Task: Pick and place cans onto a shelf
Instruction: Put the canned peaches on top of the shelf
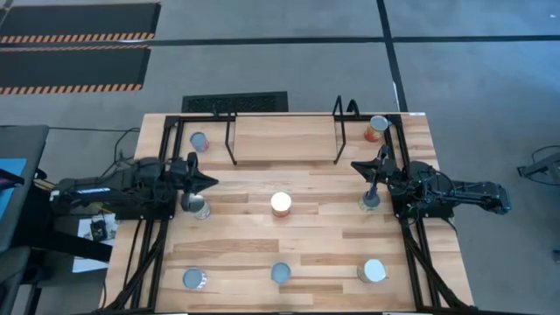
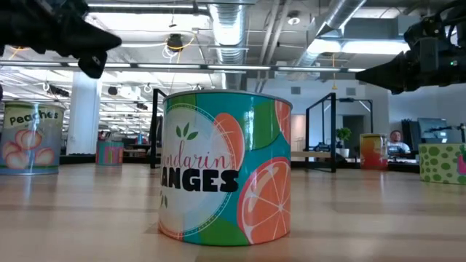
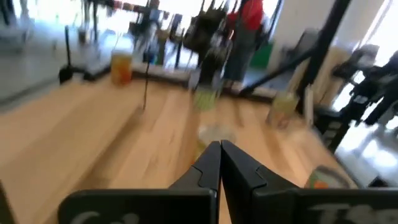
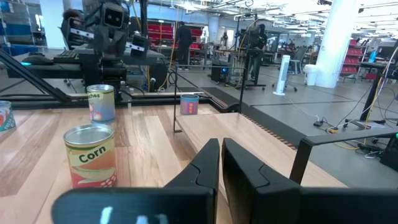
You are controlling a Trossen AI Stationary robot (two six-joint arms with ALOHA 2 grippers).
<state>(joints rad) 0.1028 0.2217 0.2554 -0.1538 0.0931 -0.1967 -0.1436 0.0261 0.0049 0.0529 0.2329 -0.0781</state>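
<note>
Cans sit scattered on the worktop [image 1: 245,254]: mandarin can [image 1: 281,204] at centre, others along the edges. Shelf [image 1: 284,140] at the far edge, bare. Left hand [image 1: 210,182] clenched, empty, above a can [image 1: 196,206]. Right hand [image 1: 356,166] likewise clenched, empty.

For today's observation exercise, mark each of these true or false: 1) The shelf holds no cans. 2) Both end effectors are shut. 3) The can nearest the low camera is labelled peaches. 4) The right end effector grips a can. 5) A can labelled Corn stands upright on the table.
1) True: the shelf board is bare.
2) True: the left end effector and right end effector have fingers together.
3) False: it is the mandarin oranges can; the peaches can stands farther back.
4) False: it holds nothing.
5) True: the Corn can stands upright.
</note>
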